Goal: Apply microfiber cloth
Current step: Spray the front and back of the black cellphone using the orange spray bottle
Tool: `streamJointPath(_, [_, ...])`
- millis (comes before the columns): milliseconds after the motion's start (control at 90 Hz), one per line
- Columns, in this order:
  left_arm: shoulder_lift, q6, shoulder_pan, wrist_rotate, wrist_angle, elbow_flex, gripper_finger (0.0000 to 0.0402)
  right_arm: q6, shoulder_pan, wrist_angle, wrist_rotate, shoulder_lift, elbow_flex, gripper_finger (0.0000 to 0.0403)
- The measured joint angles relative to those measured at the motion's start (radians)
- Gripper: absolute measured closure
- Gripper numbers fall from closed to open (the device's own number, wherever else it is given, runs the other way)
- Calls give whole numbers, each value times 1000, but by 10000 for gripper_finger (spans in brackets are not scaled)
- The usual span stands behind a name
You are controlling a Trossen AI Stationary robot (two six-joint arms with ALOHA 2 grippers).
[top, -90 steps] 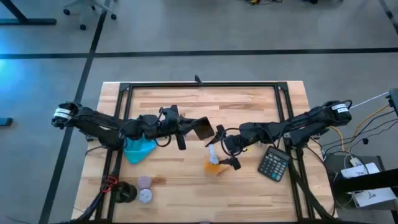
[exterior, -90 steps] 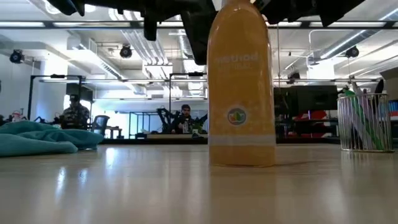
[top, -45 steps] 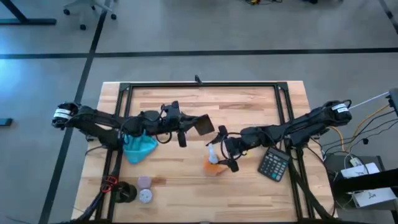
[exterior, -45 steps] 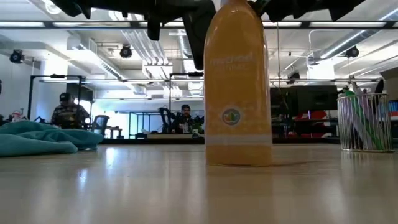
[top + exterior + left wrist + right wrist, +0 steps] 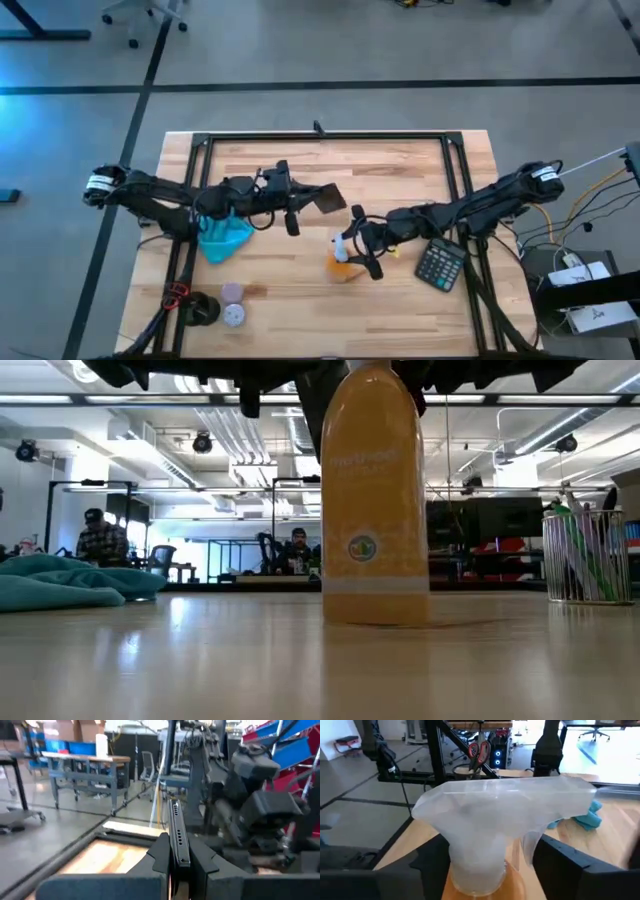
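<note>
Turquoise microfiber cloth (image 5: 224, 238) lies crumpled, wrinkly, on left part of wooden counter (image 5: 400, 300), under left arm. Left hand (image 5: 298, 206) clamped on black phone (image 5: 328, 199), held on edge above counter. Right hand (image 5: 352, 247) grips clear spray head of orange bottle (image 5: 375, 500) at centre. Calculator (image 5: 440, 263) near right edge; bare wood along near edge.

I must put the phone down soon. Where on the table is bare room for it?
Bare wood lies along the far edge of the table, and between the orange bottle and the two round discs. It is crowded around the microfiber cloth and between bottle and calculator.
</note>
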Motion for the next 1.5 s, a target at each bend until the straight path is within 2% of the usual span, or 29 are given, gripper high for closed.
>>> streamJointPath(89, [-3,43,17,4,-2,34,392,5,4,-2,-4,0,0,219])
streamJointPath(211, [-1,41,28,91,-21,75,392,13,7,-7,-5,-4,0,248])
streamJointPath(433, [-48,45,28,95,-167,85,392,-5,12,-11,-5,-8,0,247])
streamJointPath(489, [-80,48,26,94,-213,85,392,-10,12,-12,-2,-9,0,227])
streamJointPath(589, [-136,108,21,94,-285,85,392,-12,10,-17,2,-10,0,168])
streamJointPath(689, [-163,268,10,88,-366,84,392,-12,12,-19,1,-10,-2,111])
streamJointPath(789, [-146,428,-7,18,-426,81,392,-2,12,-33,-7,-13,-4,70])
streamJointPath(867, [-118,525,-17,-38,-462,80,392,22,12,-45,-7,-22,-5,53])
streamJointPath(1056, [-19,680,-51,-58,-471,78,392,107,25,-112,-6,-59,-4,45])
streamJointPath(1156, [46,859,-98,-164,-461,78,392,142,43,-107,-7,-74,-4,44])
streamJointPath(1289, [142,1133,-162,-399,-384,78,392,179,47,-108,-7,-79,-3,44])
streamJointPath(1378, [213,1324,-188,-552,-268,78,392,186,44,-103,-6,-78,-3,44])
streamJointPath(1500, [297,1628,-195,-645,-129,78,392,186,40,-103,1,-78,-3,44])
